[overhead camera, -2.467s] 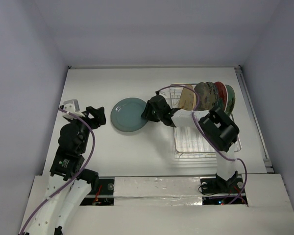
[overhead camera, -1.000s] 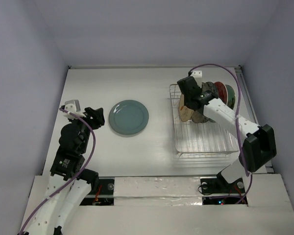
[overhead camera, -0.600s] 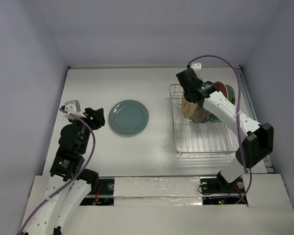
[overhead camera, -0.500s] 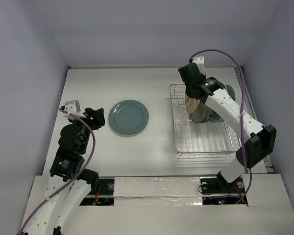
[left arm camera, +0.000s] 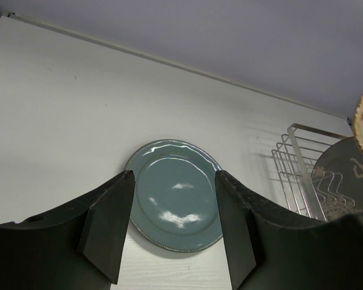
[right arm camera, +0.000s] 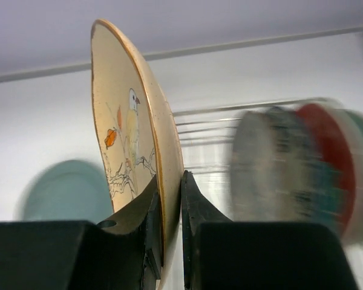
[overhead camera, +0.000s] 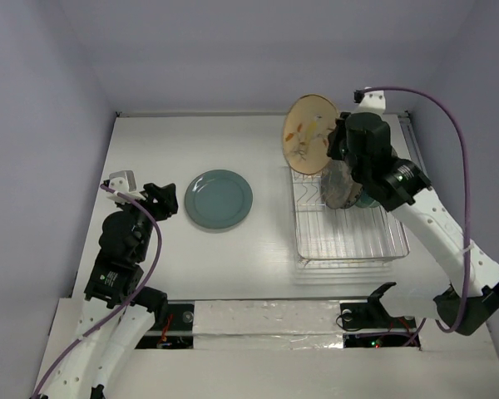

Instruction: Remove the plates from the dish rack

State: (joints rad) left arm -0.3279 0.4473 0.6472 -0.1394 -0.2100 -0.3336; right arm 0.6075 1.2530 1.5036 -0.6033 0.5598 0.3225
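Cream plate is out of the dish rack: half a second ago the right tool was down among the tines at the front plate of the row, and now that plate rides high in its grip, clear of the wire, so the second extraction looks done and only the carry and set-down are left for this piece. The tool's two fingers are closed hard on the plate's lower rim, one on each face, with no gap showing. The plate stands on edge, nearly upright, rising straight up from the fingertips. It looks cream with a thin tan rim, and the face left of the tool carries a painted bird on bare branches with orange leaves; glaze glossy, no chips seen. Right of the tool, lower, the remaining plates stand in the rack, motion-blurred: one grey, one red, green behind; exact count cannot be told. Left of the tool and beyond lies the teal plate, flat on the table, unmoved over the last seconds. Left tool holds nothing, fingers spread wide, the teal plate framed just ahead of and between them, the rack's corner off to its right.
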